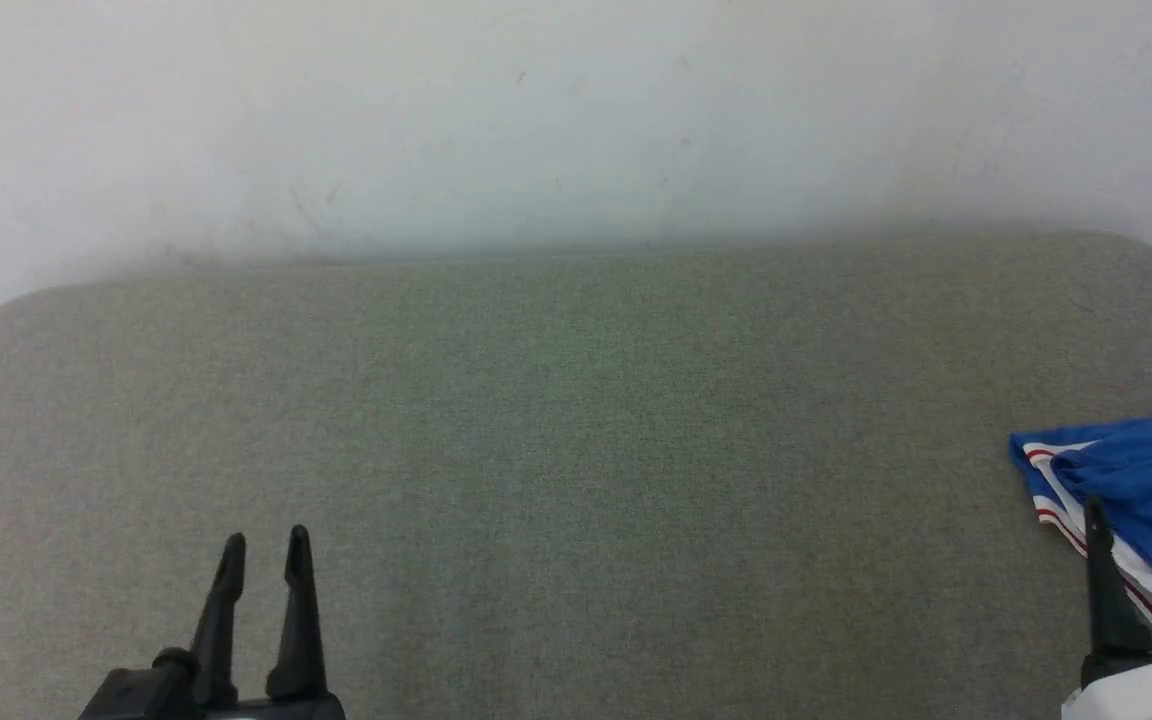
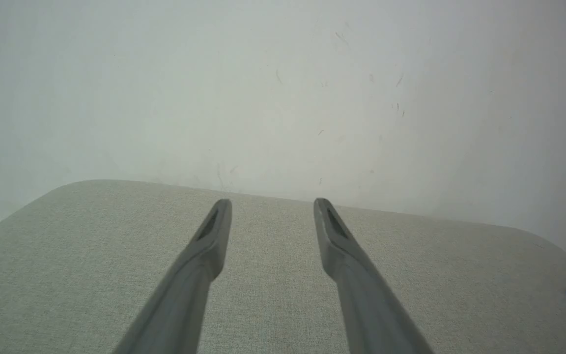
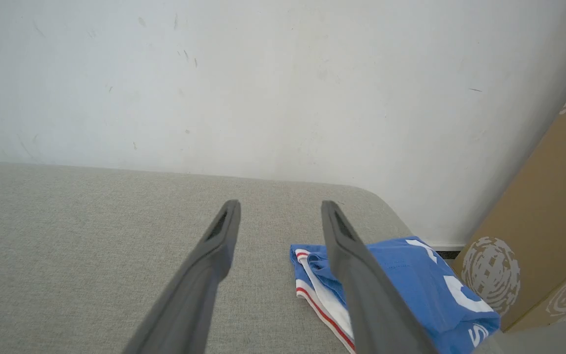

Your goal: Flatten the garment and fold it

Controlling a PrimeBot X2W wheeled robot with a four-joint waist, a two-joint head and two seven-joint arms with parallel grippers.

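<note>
Fingers wide and empty, left gripper and right gripper are hovering; right is probably closing empty next, clear of the bunched garment.

Plain indoor room, type unclear: grey upholstered pad sat against scuffed white wall at 12 o'clock, printed cardboard stood at 3 o'clock.
</note>
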